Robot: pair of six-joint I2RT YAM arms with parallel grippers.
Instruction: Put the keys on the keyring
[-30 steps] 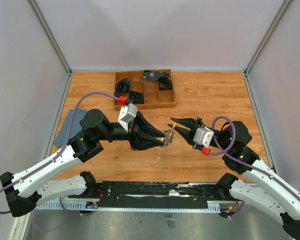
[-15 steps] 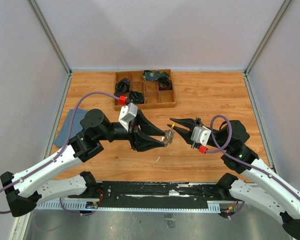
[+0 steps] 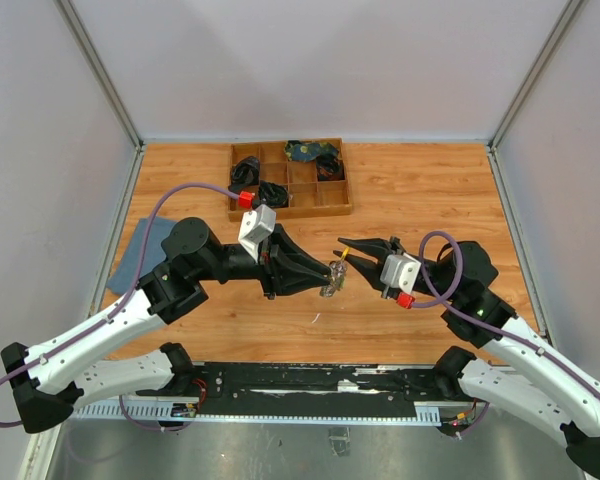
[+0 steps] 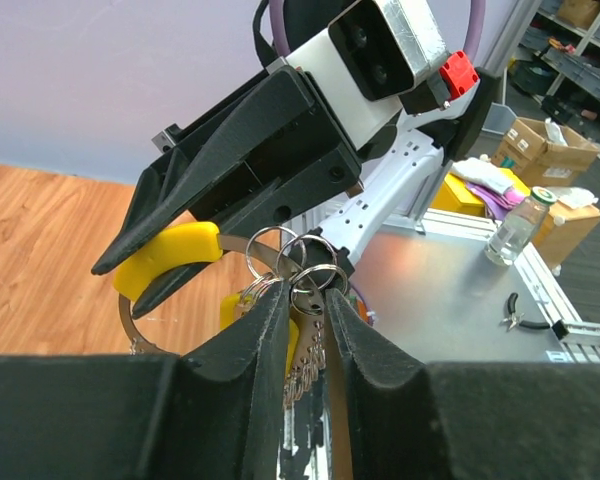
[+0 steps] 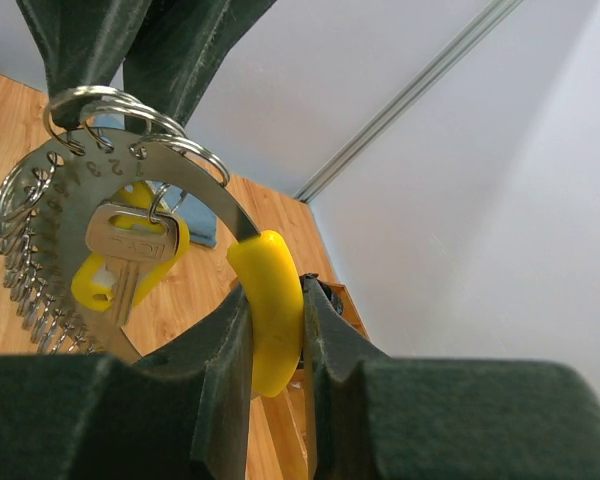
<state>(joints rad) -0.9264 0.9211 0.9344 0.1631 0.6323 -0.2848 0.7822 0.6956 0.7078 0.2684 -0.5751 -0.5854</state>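
Arms meet above the middle of the pale wooden desk [image 3: 420, 190], tips almost nose to nose. The left tool [image 3: 330, 277] reaches in from the left and the right tool [image 3: 345, 250] from the right, both held off the desk surface.

The right tool is clamped on the keyring [image 5: 195, 195], a thin round silvery metal loop with stamped numbers and a row of small holes. Its fingers [image 5: 230, 350] press from both sides on the short curved yellow piece [image 5: 265, 260] fitted over the loop.

The left tool is closing on the bunch of small silvery metal keys [image 4: 298, 372], at the little split rings [image 4: 315, 278] at its top. The keys hang below, between the fingers [image 4: 265, 340]. In the right wrist view those rings sit at the top of the loop, under the dark left fingertips. One silvery key with a bare metal head dangles inside the loop.

At the far side of the desk stands a brown wooden tray with square compartments [image 3: 348, 180], some holding dark items. A blue-grey cloth [image 3: 135, 250] lies at the left edge, partly under the left arm.
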